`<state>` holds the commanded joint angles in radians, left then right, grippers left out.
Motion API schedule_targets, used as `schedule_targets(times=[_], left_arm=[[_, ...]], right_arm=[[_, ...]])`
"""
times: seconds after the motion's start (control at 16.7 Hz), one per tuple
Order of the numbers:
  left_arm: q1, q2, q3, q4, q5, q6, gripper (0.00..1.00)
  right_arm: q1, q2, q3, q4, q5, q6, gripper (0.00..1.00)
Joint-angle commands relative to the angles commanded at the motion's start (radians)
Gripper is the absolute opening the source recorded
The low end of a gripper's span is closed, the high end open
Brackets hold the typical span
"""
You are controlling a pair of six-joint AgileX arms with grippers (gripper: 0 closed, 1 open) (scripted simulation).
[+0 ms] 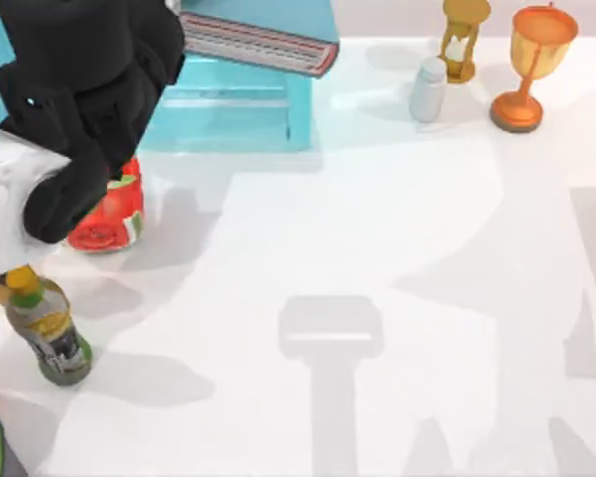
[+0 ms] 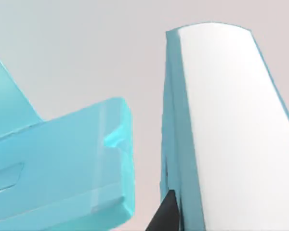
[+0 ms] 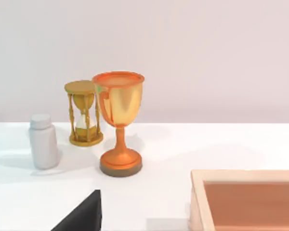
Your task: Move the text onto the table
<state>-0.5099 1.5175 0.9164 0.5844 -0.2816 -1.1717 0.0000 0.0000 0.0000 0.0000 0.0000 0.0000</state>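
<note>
The left arm [image 1: 79, 89] reached across the table's [image 1: 397, 258] far left corner toward the cabinet [image 1: 240, 109]. The book [image 1: 258, 42] was held up over the cabinet in the left pincer, its white page edge [image 2: 231, 134] close before the left wrist camera. The left pincer was closed on the book; whether the right one was open or closed could not be told.

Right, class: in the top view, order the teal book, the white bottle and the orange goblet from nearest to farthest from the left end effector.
Measured from the left end effector, at the back left:
1. The teal book, held in it, over the cabinet.
2. The white bottle, at the back, right of centre.
3. The orange goblet, near the back right corner.
</note>
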Motion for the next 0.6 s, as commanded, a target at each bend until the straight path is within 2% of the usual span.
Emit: schedule_targets(times=[0.3,0.48,0.6], left_arm=[[-0.343,0.127,-0.153,0.119,-0.31,-0.434,0.0],[-0.477,0.198,-0.228,0.15,-0.45,-0.612,0.0],[-0.528,0.23,-0.261,0.16,-0.509,-0.68,0.0]], right_arm=[[0.0,0.0,0.0,0.0,0.0,0.0,1.0],[0.0,0.0,0.0,0.0,0.0,0.0,1.0],[0.0,0.0,0.0,0.0,0.0,0.0,1.0]])
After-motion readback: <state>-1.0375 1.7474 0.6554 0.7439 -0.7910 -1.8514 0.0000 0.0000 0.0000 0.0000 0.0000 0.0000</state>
